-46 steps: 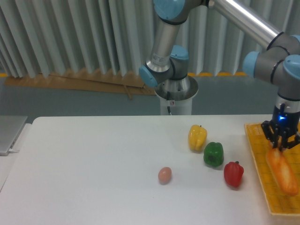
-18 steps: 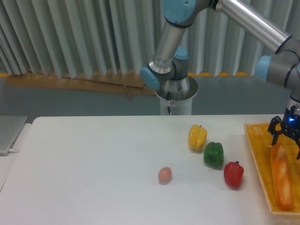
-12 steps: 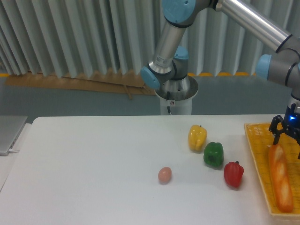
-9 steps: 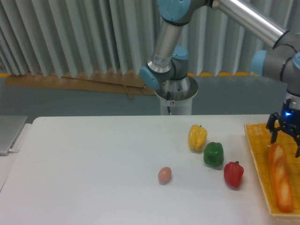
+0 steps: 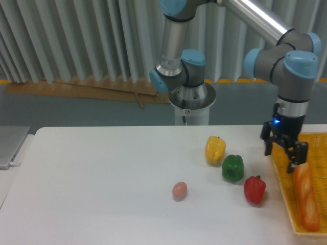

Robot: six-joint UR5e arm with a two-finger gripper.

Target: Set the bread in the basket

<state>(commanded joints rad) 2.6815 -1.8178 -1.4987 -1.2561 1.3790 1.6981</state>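
**Bread down in the basket, hand loose above it**

Grey pleated curtains hang behind a white bench (image 5: 102, 178), and on the far right edge of it the job looks close to finished. The bread (image 5: 305, 196) lies lengthwise inside the basket (image 5: 284, 176), a long slim orange-golden loaf with pale slanting slashes along its top, its near end close to the basket's front rim. The basket is a flat yellow woven tray with a low rim, partly cut off by the edge of the view.

Well above the basket hangs the hand (image 5: 285, 151), fingers spread wide and holding nothing, apart from the bread as far as I can tell.

What could still go wrong, to my eye, is small. Both dark fingers sit well above the loaf, so even a careless sideways sweep should not nudge it or drag the light basket along the bench. The rim is low, and a knock could roll the bread toward the edge. A straight lift seems the safe way out.

Further left, clear of the basket, a red pepper (image 5: 254, 189), a green pepper (image 5: 232, 168) and a yellow pepper (image 5: 215, 149) stand in a slanting row, with a small pinkish ball (image 5: 179, 190) alone beyond them.
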